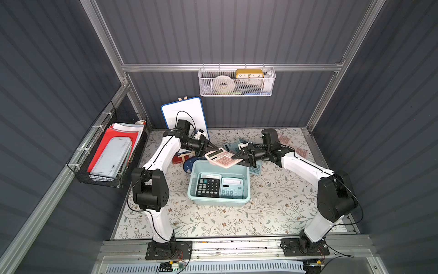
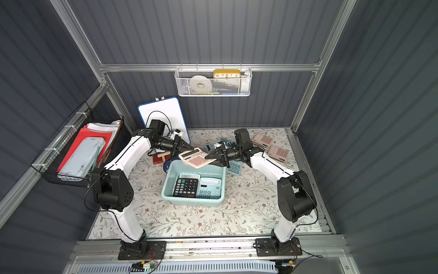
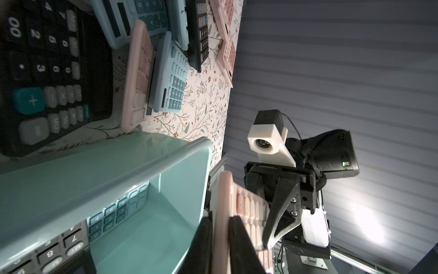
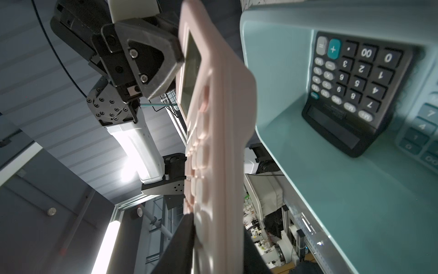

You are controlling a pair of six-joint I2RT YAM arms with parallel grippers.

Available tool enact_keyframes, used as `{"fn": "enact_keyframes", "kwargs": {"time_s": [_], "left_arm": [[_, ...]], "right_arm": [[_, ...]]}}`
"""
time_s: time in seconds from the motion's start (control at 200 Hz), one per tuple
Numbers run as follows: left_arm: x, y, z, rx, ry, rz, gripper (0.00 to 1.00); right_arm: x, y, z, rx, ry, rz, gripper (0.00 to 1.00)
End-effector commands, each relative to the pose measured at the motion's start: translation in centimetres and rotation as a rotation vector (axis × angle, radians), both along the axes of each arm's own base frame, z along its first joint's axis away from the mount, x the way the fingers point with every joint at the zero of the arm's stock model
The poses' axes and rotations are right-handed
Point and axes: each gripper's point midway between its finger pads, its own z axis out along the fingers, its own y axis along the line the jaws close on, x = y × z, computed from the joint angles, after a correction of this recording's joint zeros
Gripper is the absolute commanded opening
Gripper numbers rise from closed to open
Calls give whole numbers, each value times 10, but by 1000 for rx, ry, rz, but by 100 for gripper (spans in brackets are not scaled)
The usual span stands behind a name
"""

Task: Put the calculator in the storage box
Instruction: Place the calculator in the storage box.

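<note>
crosswise above the storage box (image 1: 192, 175) rim hangs the calculator (image 1: 221, 157), left fingers (image 1: 209, 147) clenched on it; right fingers (image 1: 239, 156), cannot tell

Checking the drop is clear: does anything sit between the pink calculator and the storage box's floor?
Nothing visible does. The pink calculator hangs tilted above the far rim of the storage box, and the floor's far part is bare. The black calculator and the teal calculator lie at its near end.

Top views are evenly bright and sharp. Wrist views are dim: the pink plastic calculator (image 4: 213, 166) blurs, and glare whitens the ribbed grey wall (image 3: 369, 227).
</note>
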Motion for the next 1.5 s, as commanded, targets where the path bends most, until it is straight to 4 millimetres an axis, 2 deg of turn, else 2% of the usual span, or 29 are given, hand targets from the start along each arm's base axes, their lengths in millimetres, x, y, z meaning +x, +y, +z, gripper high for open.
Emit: {"fn": "enact_keyframes", "kwargs": {"time_s": [0.0, 0.15, 0.355, 0.545, 0.715, 0.83, 0.961, 1.091, 1.271, 1.371, 1.496], "left_arm": [[10, 5, 16, 18, -26, 50, 5], [27, 13, 20, 57, -51, 140, 4], [55, 24, 40, 104, -123, 299, 3], [67, 45, 58, 178, -160, 481, 2], [84, 67, 81, 212, -205, 682, 0], [89, 71, 91, 208, -205, 767, 0], [91, 62, 105, 205, -253, 792, 0], [90, 53, 108, 206, -270, 781, 0], [90, 52, 109, 206, -286, 783, 0], [89, 52, 110, 204, -290, 779, 0], [88, 49, 107, 203, -290, 769, 0]], "right_arm": [[11, 1, 13, 12, -89, -32, 38], [19, 0, 17, 3, -106, -76, 50], [35, -2, 29, -5, -144, -175, 64], [49, -10, 44, -31, -195, -272, 76], [61, -14, 55, -51, -238, -355, 82], [74, -18, 58, -81, -259, -431, 82], [86, -15, 61, -96, -259, -492, 82], [100, -11, 60, -96, -240, -558, 78], [118, -8, 62, -56, -246, -676, 63], [122, -1, 64, -35, -251, -693, 51], [123, 8, 63, -24, -243, -673, 44]]}}
